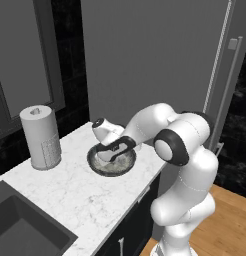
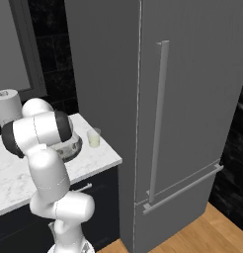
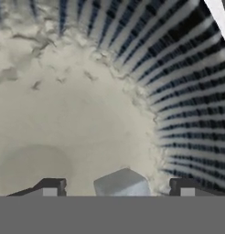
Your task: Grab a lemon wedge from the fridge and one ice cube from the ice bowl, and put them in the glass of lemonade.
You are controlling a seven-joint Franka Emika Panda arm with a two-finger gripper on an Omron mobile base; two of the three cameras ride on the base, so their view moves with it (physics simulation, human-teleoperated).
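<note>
A: White marble tabletop in a dark kitchen, black wall tiles behind, wood floor by the base. A paper-towel roll stands at 9 o'clock of the ice bowl, a dark sink sits at the near left, and the grey fridge is on the right with its doors shut.

B: Where is the hand?

A: The hand is down inside the ice bowl. Its 2 dark fingers stand apart, clamped on nothing. An ice cube lies between them, at 6 o'clock of the hand view, touching neither tip as far as I can tell.

B: So the cube is lined up?

A: I judge so. It sits dead centre of the gap, on the pale speckled floor of the bowl, with the ribbed blue wall curving from 12 to 4 o'clock. The cube looks squarish, no clear long axis. Closing should catch it.

B: And the glass?

A: The glass of lemonade stands just beside the bowl, toward the fridge. The lemon wedge presumably waits behind those shut doors.
</note>
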